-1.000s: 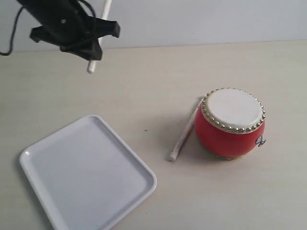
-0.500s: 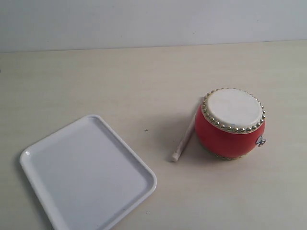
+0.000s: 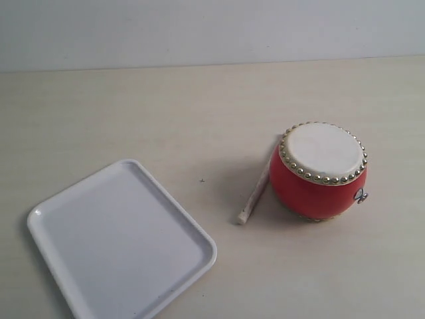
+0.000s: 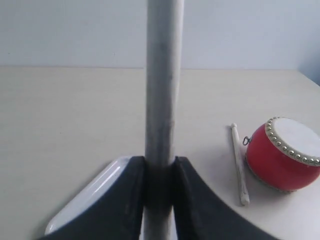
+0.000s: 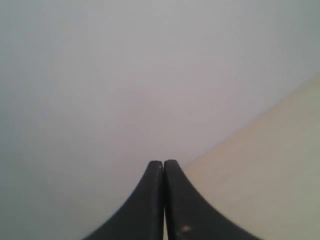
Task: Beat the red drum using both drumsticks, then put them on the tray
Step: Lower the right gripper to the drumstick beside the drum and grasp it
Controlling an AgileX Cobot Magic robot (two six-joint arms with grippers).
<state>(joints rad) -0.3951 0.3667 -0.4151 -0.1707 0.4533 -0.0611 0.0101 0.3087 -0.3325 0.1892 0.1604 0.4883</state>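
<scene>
The red drum [image 3: 320,171] with its cream, stud-ringed skin stands on the table at the right; the left wrist view also shows the drum [image 4: 282,156]. One pale drumstick [image 3: 255,190] lies on the table against the drum's left side, also visible as a drumstick [image 4: 239,164] in the left wrist view. The white tray [image 3: 119,240] lies at the lower left, with nothing on it. My left gripper [image 4: 159,162] is shut on the other drumstick [image 4: 163,75], which stands up between the jaws. My right gripper [image 5: 163,164] is shut with nothing in it, facing a wall. Neither arm shows in the exterior view.
A pale wall [image 3: 212,30] runs along the table's far edge. A corner of the tray [image 4: 100,187] shows just behind my left gripper's jaws.
One second ago my left gripper with its drumstick showed at the exterior view's top left; it has since left that view. The drum, tray and lying drumstick have not moved.
</scene>
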